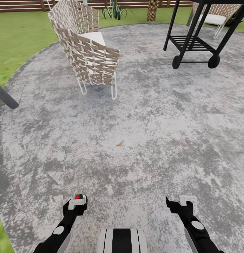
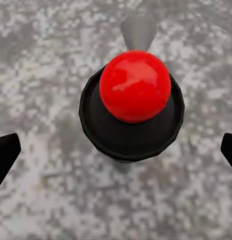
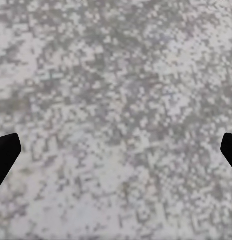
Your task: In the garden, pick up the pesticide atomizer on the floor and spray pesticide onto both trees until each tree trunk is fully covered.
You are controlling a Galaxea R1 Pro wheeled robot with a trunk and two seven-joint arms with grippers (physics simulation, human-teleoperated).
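The floor [image 1: 153,116] is a wide sweep of grey speckled concrete with a curved edge, bordered by green grass [image 1: 20,38] and, at the far side, a brown slatted fence [image 1: 23,5]. On the paving stand one woven chair [image 1: 87,49] with a white cushion and thin white legs, and one black wheeled cart [image 1: 193,38] with a slatted lower shelf; a second woven seat [image 1: 215,14] sits on the far edge of the paving behind the cart. One spiky plant [image 1: 114,12] and one rough palm trunk [image 1: 151,10] rise near the fence. A small brown spot [image 1: 120,143] marks the concrete near the middle. Both arms reach low over the floor. The left gripper [image 1: 77,203] hangs directly above the one pesticide atomizer [image 2: 132,112], which stands upright on the concrete just in front of the robot; from the left wrist its red cap [image 2: 135,86] tops the black body, and the two fingers [image 2: 5,152] are spread wide to either side, well clear of the bottle, holding nothing. The right gripper [image 1: 181,203] is likewise spread wide over bare concrete, its fingers [image 3: 5,152] touching nothing.
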